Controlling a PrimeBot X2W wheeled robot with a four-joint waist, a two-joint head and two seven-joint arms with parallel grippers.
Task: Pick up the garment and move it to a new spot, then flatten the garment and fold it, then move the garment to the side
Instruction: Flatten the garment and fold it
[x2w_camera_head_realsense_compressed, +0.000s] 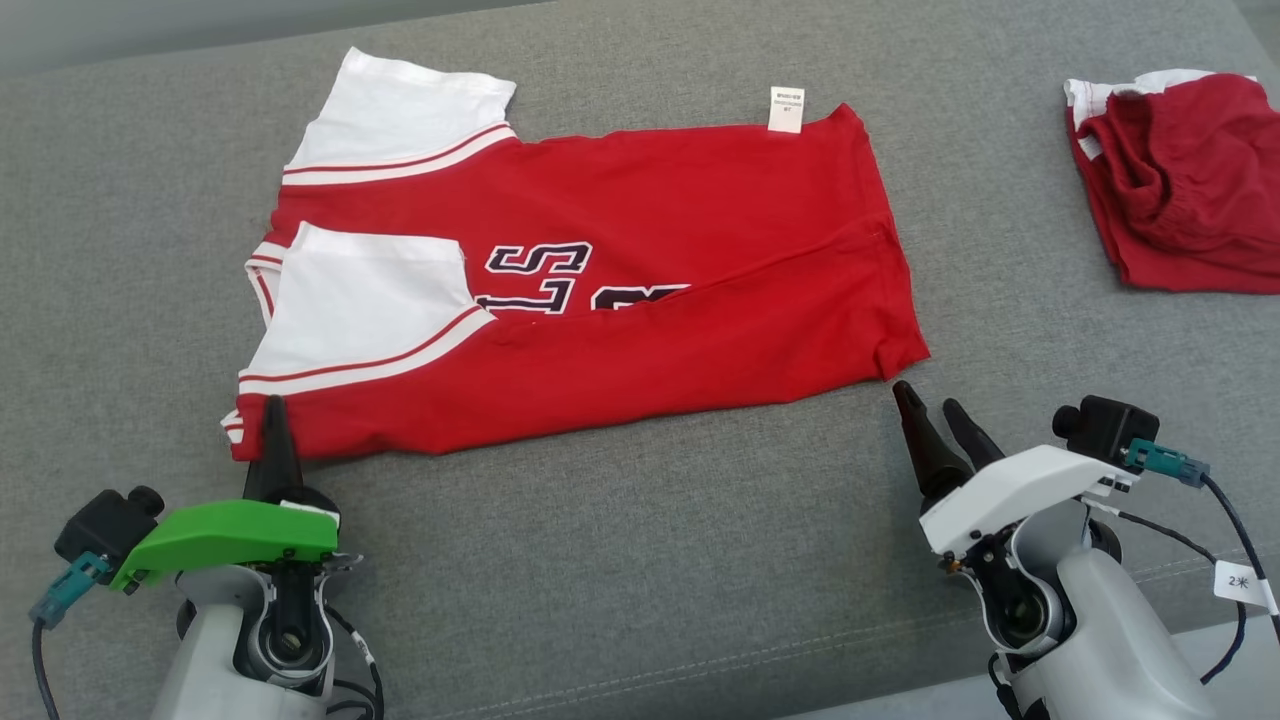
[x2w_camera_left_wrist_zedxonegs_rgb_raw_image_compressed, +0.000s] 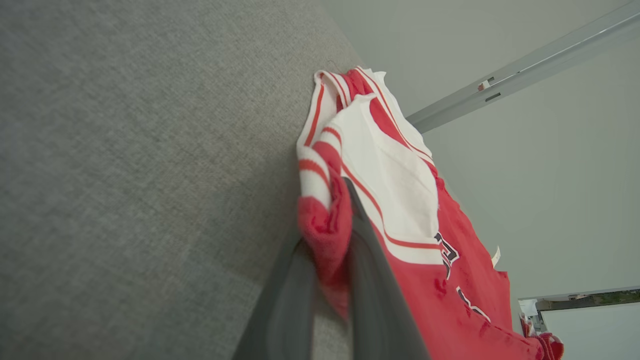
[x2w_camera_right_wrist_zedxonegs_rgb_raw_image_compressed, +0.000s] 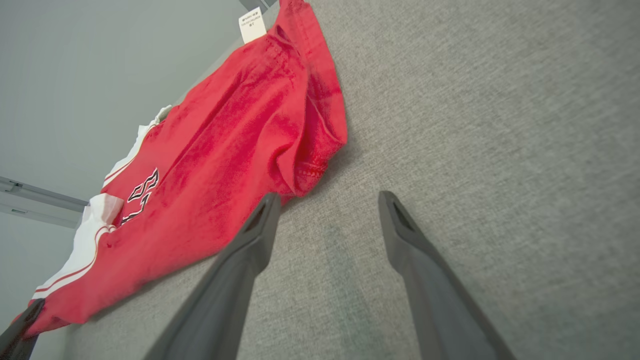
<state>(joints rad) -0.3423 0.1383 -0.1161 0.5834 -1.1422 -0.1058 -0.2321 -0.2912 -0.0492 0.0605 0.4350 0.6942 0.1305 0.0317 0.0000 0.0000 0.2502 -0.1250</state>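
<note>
Garment (x2w_camera_head_realsense_compressed: 650, 200) on grey cushion (x2w_camera_head_realsense_compressed: 620, 560) | L jaws pinching its corner | R jaws spread

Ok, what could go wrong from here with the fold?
1. The left gripper is shut on one corner of the shirt while the right gripper stands open, off the hem; lifting now could skew the fold.
2. The pinch holds a small bunch of cloth and may slip.

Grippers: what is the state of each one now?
Left gripper: closed on a corner of the red shirt.
Right gripper: open, holding nothing.
</note>
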